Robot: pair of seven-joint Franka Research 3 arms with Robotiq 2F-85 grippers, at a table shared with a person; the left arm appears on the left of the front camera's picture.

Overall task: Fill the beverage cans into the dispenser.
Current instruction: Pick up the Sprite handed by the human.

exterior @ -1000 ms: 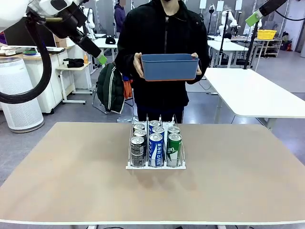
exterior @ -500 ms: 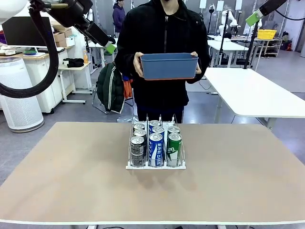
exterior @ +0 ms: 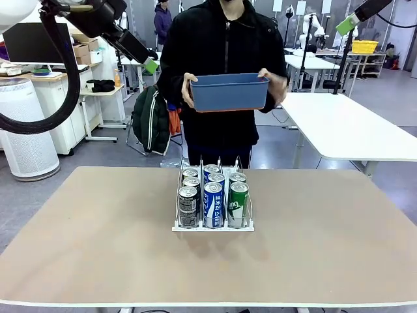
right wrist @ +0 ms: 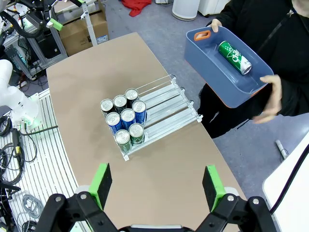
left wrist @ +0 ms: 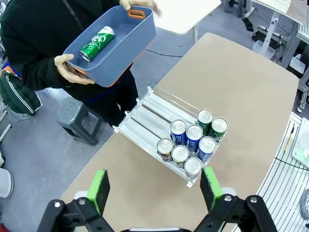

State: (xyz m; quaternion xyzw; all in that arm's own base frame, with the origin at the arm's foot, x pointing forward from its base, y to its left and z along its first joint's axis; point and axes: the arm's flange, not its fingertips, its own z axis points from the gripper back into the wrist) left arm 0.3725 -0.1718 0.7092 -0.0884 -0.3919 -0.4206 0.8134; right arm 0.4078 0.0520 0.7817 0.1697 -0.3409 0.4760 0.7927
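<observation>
**Front view.** The tan table [exterior: 98, 248] bears at its middle the small clear-and-white wire-rail dispenser [exterior: 195, 229], its three lanes running from 12 to 6 o'clock. Eight slim, silver-topped aluminium beverage cans [exterior: 213, 203] stand upright at its 6 o'clock end. Three black-grey ones fill the 9 o'clock lane, three blue ones with white lettering the middle lane, and two green ones the 3 o'clock lane. Beyond the table at 12 o'clock a person [exterior: 225, 52] in a black jacket holds a blue plastic tub [exterior: 231, 91] at chest height. One hand [exterior: 187, 88] grips its 9 o'clock end; the other, blurred, is at its 3 o'clock end. The black, green-padded left gripper [exterior: 150, 64] hangs high at 11 o'clock and the right gripper [exterior: 346, 25] high at 1 o'clock, both well apart from the table. How far they are spread cannot be told here.

**Left wrist view.** The left gripper's fingers are spread fully wide with nothing between them, high above the table. The dispenser lies at the centre, its cans bunched at its 4 o'clock end. At 11 o'clock the tub holds one green can [left wrist: 97, 42] lying on its side.

**Right wrist view.** The right gripper's fingers are likewise wide apart and empty. The dispenser lies at the centre, cans at its 8 o'clock end. The tub is at 2 o'clock with the green can lying in it, and a blurred hand is just beside it at 3 o'clock
</observation>
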